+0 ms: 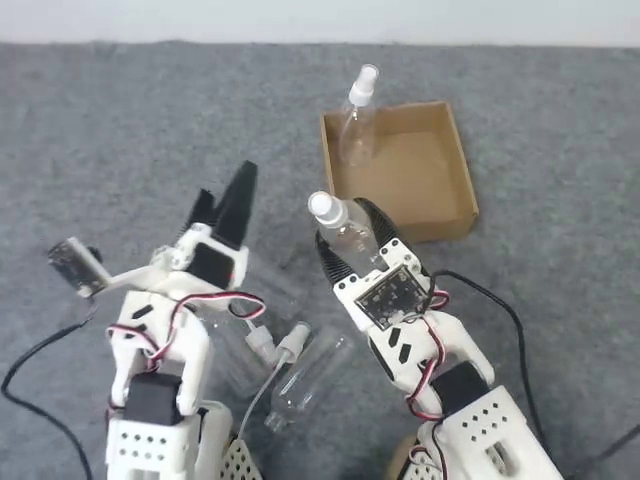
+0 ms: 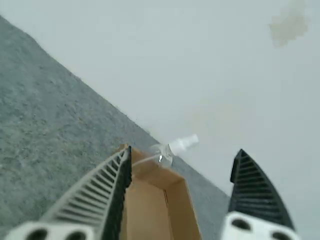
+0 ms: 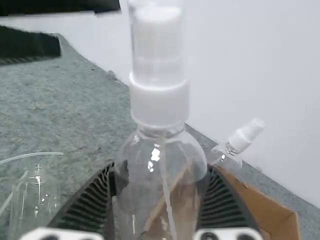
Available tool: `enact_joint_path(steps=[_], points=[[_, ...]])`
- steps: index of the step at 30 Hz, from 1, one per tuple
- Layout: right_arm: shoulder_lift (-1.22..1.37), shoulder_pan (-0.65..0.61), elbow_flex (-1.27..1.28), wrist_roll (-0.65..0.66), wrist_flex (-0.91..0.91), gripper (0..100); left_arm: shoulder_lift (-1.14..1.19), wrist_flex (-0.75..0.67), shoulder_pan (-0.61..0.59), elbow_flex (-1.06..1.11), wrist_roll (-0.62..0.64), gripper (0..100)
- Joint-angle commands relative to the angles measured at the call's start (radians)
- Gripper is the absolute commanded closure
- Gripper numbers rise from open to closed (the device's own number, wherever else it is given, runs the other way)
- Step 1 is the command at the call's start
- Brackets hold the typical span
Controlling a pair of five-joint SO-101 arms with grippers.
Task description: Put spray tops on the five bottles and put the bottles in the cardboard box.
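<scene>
My right gripper (image 1: 355,243) is shut on a clear bottle (image 1: 350,232) with a white spray top (image 1: 323,206), held a little short of the cardboard box (image 1: 455,170). In the right wrist view that bottle (image 3: 160,175) stands upright between the black fingers (image 3: 85,207), its top (image 3: 156,65) screwed on. A second topped bottle (image 1: 356,125) leans in the box's far left corner, its top over the rim; it shows as a bottle (image 2: 172,149) beyond the box (image 2: 170,200) in the left wrist view. My left gripper (image 1: 225,210) is open, raised, holding nothing.
More clear bottles (image 1: 300,380) and loose white spray tops (image 1: 280,348) with thin tubes lie on the grey carpet between the two arm bases. One bottle lies partly under the left arm (image 1: 255,300). Black cables trail at both lower sides.
</scene>
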Motion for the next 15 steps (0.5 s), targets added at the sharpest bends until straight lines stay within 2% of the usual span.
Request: enact_joint_path(steps=[1, 5, 15], points=[[-0.021, -0.012, -0.075, -0.011, 0.002, 99.0, -0.014, -0.038, 0.051, -0.007, -0.046, 70], [-0.021, -0.012, -0.074, -0.011, 0.002, 99.0, -0.014, 0.014, 0.114, -0.012, -0.054, 70], [-0.021, -0.012, -0.074, -0.009, 0.002, 99.0, -0.014, 0.135, 0.311, -0.012, -0.201, 70]])
